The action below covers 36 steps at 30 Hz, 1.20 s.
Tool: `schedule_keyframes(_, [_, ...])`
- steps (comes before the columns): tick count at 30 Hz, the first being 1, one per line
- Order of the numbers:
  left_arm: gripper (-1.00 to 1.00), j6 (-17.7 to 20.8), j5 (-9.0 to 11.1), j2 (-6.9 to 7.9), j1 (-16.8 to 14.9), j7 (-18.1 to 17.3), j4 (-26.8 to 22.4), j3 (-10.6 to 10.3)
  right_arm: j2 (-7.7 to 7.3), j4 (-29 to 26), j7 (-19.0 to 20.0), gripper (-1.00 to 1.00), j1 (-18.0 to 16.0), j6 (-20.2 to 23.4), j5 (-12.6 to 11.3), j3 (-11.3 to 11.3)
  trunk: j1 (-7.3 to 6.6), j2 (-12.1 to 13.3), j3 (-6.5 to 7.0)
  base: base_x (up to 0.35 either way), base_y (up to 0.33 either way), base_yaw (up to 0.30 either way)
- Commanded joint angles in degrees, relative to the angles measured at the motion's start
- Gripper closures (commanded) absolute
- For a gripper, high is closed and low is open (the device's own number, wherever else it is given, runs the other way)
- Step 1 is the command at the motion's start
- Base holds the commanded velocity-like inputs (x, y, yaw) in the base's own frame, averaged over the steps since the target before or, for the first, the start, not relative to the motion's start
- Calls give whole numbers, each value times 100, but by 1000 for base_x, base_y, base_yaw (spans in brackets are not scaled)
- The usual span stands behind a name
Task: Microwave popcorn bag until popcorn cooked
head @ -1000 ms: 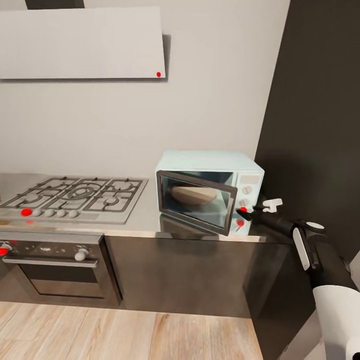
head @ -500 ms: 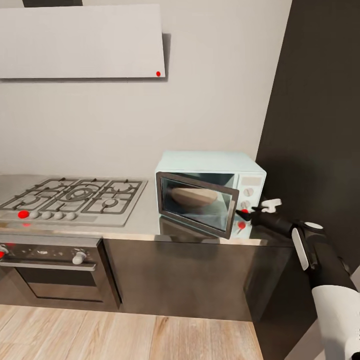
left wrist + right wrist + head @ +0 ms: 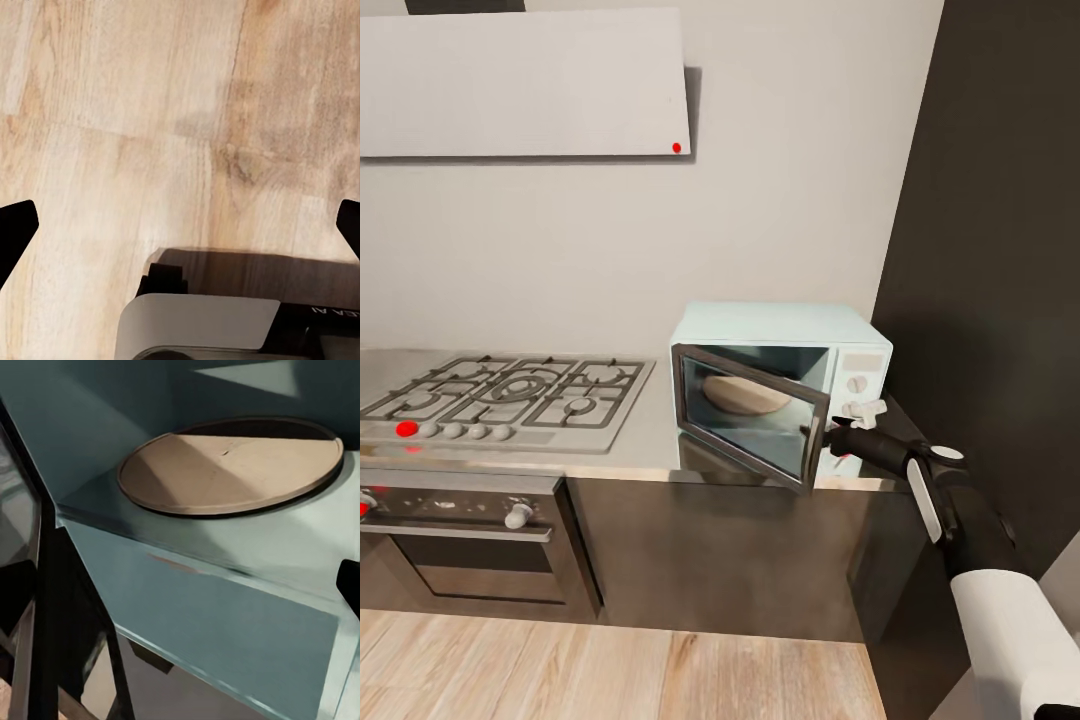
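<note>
At frame left, hob: a steel gas hob (image 3: 510, 395) sat on the grey counter (image 3: 640, 440), with a dark oven (image 3: 470, 540) below it.
Upper left, hood: a pale panel (image 3: 525, 85) hung on the wall, well clear of the work.
Centre, microwave: the mint-blue microwave (image 3: 785, 335) stood on the counter, its dark glass door (image 3: 750, 420) partly open.
Change: against the pictures from a second ago, the door had swung wider and the right arm had moved left across the microwave's front, so the cavity was opening up for loading.
Inside: a tan round turntable (image 3: 229, 465) lay bare; I could not find the popcorn bag anywhere.
Right, tool: the right tool (image 3: 832, 438) was at the door's free edge; whether its fingers were together or apart I cannot tell.
Left tool: its fingers (image 3: 15, 232) were spread apart over the wood floor (image 3: 150, 112), holding nothing.
Obstacle: the dark cabinet wall (image 3: 1000, 250) crowded the right arm.
</note>
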Motion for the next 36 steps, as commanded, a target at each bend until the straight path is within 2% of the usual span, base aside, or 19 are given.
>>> schedule_keyframes(1, [-100,-20,2,-1,-4,-2,5,14,4,-4,31,-100,-4,47,-17,-9,0,-3,-6,0,0,0])
schedule_keyframes(21, [-100,-19,29,-1,-4,-2,5,6,41,-62,144,-100,5,62,-85,16,0,-3,-6,-42,27,0])
schedule_keyframes(25, [-100,-20,24,-1,-6,-2,5,9,46,-82,229,-100,5,76,-85,120,0,-3,-6,-5,0,0])
schedule_keyframes(27, [-100,-18,27,-6,-11,-2,5,7,46,-101,336,-100,11,77,-85,193,0,-3,-6,-218,0,0])
schedule_keyframes(32, [-100,-17,28,-10,-11,-2,5,6,47,-127,692,-100,30,59,-85,216,0,-3,-6,-137,0,0])
schedule_keyframes(33, [-100,-21,28,-8,-9,-2,5,6,47,-136,864,-100,36,52,-85,213,0,-3,-6,-19,0,0])
schedule_keyframes(36, [-100,-18,29,-8,-8,-2,5,6,47,-136,1005,-100,39,70,-85,215,0,-3,-6,-9,0,0])
